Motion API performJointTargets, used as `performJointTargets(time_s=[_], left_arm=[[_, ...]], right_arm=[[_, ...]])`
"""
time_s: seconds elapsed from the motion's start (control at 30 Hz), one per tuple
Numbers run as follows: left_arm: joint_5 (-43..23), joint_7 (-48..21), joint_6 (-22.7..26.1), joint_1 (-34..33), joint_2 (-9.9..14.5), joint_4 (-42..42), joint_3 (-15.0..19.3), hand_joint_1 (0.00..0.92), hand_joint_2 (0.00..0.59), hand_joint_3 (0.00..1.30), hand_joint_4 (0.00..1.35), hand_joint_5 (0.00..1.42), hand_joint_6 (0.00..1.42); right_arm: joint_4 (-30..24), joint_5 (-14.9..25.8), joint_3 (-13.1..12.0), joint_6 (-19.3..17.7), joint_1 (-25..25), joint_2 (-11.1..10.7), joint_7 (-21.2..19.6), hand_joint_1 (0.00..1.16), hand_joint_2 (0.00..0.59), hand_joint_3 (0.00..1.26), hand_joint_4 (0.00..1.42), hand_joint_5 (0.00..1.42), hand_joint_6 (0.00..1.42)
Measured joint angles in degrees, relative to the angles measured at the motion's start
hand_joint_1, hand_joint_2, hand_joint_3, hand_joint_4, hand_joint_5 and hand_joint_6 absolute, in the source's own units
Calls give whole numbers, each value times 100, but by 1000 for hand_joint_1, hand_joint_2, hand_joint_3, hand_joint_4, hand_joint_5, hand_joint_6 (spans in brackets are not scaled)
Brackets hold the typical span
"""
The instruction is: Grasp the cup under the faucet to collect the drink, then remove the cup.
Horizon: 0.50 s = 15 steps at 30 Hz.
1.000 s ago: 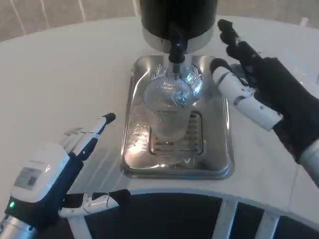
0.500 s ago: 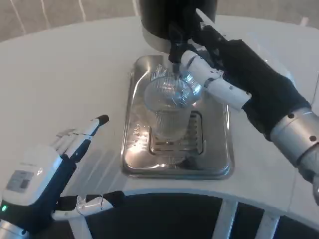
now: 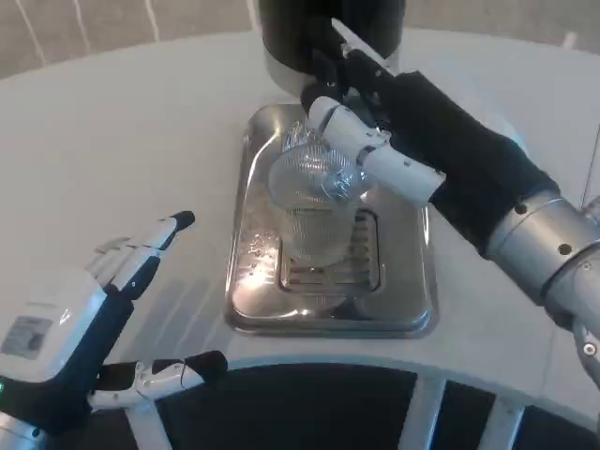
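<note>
A clear ribbed cup [image 3: 313,208] stands upright on the steel drip tray [image 3: 411,302], right below the black faucet [image 3: 321,82] of the dark dispenser [image 3: 286,28]. My right hand [image 3: 424,133] reaches in from the right, its fingers stretched out at the faucet and one white finger lying over the cup's upper right rim. I cannot tell whether it touches the cup; nothing is gripped. My left hand [image 3: 89,314] hovers over the table at the lower left, fingers spread and holding nothing, well away from the tray.
The table's curved front edge [image 3: 309,361] runs just below the tray, with a dark gap beyond it. White tabletop [image 3: 141,150] stretches to the left of the tray.
My right hand has swung left from beside the tray to the faucet and the cup's rim. The left hand has drifted slightly left. The cup has stayed put.
</note>
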Motion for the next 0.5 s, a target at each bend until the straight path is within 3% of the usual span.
performJointTargets(time_s=[0.2, 0.5], left_arm=[[-44, -7, 0, 1, 0, 5, 13, 89, 89, 117, 104, 200, 214], [-132, -61, 0, 3, 0, 10, 14, 88, 90, 118, 104, 200, 215]], right_arm=[[-112, 18, 208, 218, -82, -279, 31, 104, 518, 0, 0, 0, 16], [-137, 24, 418, 256, -199, -662, 30, 50, 511, 0, 0, 0, 2]])
